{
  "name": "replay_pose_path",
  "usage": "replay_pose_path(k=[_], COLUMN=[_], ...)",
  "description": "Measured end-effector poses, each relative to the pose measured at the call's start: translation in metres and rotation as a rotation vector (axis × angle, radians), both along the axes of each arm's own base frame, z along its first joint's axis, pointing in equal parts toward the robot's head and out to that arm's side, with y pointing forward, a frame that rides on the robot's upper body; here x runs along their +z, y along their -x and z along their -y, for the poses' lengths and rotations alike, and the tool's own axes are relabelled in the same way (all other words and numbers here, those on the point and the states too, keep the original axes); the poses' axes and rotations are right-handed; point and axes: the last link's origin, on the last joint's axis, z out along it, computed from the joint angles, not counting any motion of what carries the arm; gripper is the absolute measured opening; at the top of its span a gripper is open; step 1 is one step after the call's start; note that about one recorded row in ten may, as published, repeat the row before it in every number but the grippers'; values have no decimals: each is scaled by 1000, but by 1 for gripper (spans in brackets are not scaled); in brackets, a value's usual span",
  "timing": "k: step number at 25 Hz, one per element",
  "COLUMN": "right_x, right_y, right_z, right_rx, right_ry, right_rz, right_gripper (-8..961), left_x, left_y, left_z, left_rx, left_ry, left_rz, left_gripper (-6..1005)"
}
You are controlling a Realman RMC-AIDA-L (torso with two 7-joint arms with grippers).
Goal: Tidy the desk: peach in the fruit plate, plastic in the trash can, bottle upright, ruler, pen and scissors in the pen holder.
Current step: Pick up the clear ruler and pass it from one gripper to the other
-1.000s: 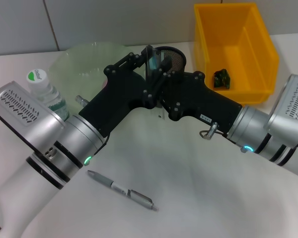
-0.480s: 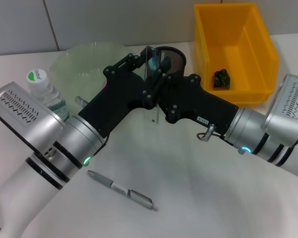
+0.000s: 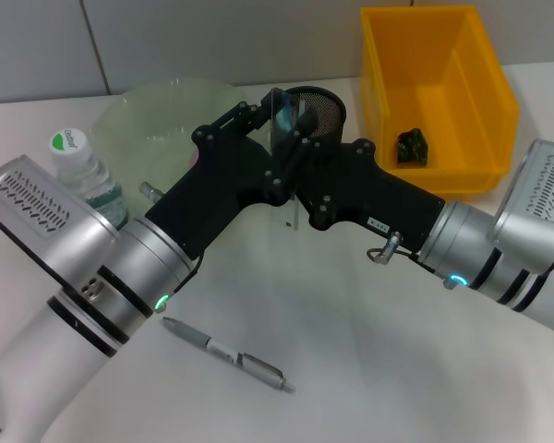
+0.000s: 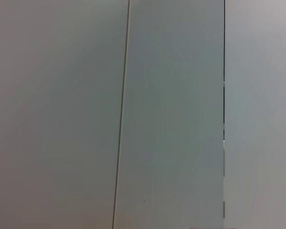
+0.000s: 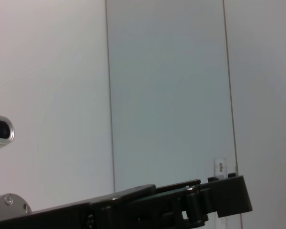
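Observation:
A clear ruler (image 3: 281, 109) stands nearly upright just left of the black mesh pen holder (image 3: 321, 106). My left gripper (image 3: 263, 106) is shut on its upper part. My right gripper (image 3: 300, 129) presses in from the other side, right against the ruler. The ruler's tip (image 5: 220, 166) also shows in the right wrist view. A silver pen (image 3: 226, 353) lies on the near desk. The bottle (image 3: 81, 171) stands upright at the left. Dark green plastic (image 3: 412, 146) sits in the yellow trash can (image 3: 485, 101). The pale green fruit plate (image 3: 157, 115) is behind my left arm. Peach and scissors are hidden.
Both forearms cross the middle of the white desk and cover much of it. The wall rises right behind the plate, holder and bin. The left wrist view shows only bare wall panels.
My right gripper has edged slightly left toward the ruler and the left gripper. Everything else stays where it was.

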Motion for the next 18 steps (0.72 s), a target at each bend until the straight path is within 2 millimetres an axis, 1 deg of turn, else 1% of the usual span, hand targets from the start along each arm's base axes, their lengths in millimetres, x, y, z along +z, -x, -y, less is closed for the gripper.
replay_pose_path(k=[15, 18], right_x=[1, 1], right_y=[-1, -1], right_z=[-1, -1], right_rx=[-5, -5], right_ry=[0, 0], right_rz=[1, 1], right_gripper=[9, 9], left_x=[1, 1], left_y=[0, 0], left_z=[1, 2], left_rx=[-4, -5], left_ry=[-2, -4], left_rz=[5, 1], left_gripper=[399, 431])
